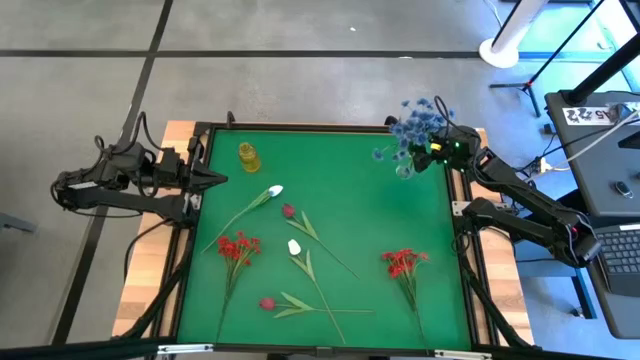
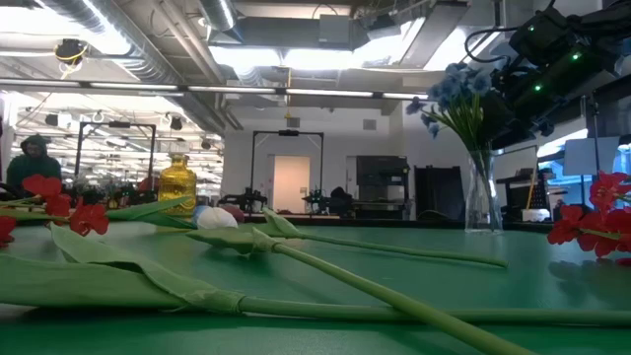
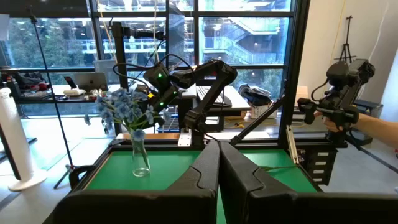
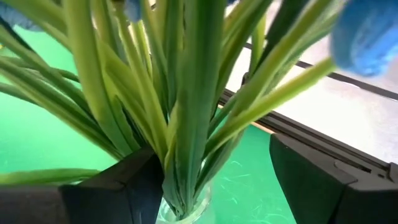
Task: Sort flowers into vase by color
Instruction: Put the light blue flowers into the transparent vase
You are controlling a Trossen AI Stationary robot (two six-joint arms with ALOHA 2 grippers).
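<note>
Right gripper [image 4: 211,180] is up at the far right corner, fingers spread wide either side of the blue flowers' [image 1: 418,122] stems, which stand in the clear vase [image 2: 480,194]. Left gripper [image 1: 215,178] waits at the left edge, fingers pressed together. On the green mat [image 1: 350,175] lie red clusters [image 1: 403,263], white tulips [image 1: 294,247] and a yellow vase [image 1: 248,156].

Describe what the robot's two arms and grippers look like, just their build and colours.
Both arms are dark, jointed and slim, with black cables along them. The left gripper tapers to black wedge-shaped fingers. The right gripper has blocky matte black fingers, and green indicator lights glow on its wrist.
</note>
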